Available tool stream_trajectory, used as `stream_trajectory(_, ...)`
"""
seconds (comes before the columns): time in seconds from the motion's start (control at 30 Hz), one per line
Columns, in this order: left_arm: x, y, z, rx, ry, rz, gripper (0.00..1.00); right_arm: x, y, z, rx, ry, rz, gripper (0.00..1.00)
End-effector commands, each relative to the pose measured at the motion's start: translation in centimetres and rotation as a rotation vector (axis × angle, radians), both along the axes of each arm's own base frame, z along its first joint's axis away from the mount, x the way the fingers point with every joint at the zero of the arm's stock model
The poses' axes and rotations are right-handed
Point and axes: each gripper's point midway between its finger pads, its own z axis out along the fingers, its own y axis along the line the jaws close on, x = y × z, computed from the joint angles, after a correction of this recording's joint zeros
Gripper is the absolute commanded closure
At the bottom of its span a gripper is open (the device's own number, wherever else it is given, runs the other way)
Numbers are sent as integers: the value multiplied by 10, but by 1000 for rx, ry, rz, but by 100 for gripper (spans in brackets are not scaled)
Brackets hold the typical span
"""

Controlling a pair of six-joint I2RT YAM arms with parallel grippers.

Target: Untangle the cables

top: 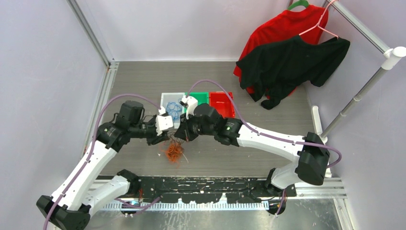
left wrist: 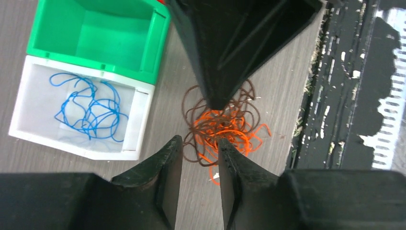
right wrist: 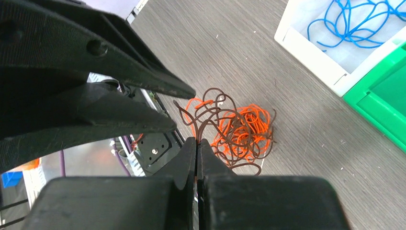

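Note:
A tangle of orange cable [left wrist: 225, 125] and dark brown cable [right wrist: 239, 136] lies on the grey table [top: 143, 76], also seen from above as a small heap [top: 174, 152]. My right gripper [right wrist: 197, 142] is held well above the heap and is shut on a strand of the brown cable. My left gripper [left wrist: 200, 146] faces it from the other side. Its jaws stand apart, with brown and orange loops lying between the fingertips [left wrist: 168, 154]. A blue cable [left wrist: 88, 108] lies loose in the white bin [left wrist: 143, 103].
A green bin [left wrist: 155, 43] sits beside the white bin, and a red bin [top: 221, 101] beyond it. Red and black shirts [top: 287, 52] hang on a rack at the back right. The black mounting rail [top: 215, 184] runs along the near edge.

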Motion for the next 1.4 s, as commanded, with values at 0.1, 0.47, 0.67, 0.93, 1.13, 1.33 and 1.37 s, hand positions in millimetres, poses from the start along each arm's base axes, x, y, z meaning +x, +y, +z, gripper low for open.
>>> stream_trajectory(0.1,22,-6,13,-11,-101,30,82,-12,2,38,90,-20,50,99)
stream_trajectory(0.47,22,-2,37,-1,-184,11,100,-21,-4,57,174,6,46,82)
stream_trajectory(0.67,14,2,71,-27,-361,-44,100,-18,-27,73,254,34,8,46)
stream_trajectory(0.93,-1,1,105,-85,-488,-109,100,13,-59,106,274,-71,-114,31)
stream_trajectory(1.13,-13,-6,127,-167,-498,-139,100,33,-46,108,202,-127,-125,25)
stream_trajectory(1.33,-15,-9,137,-205,-484,-130,100,18,-7,108,217,-156,1,22)
stream_trajectory(1.37,-15,-9,139,-207,-487,-131,100,13,-1,108,220,-158,29,21)
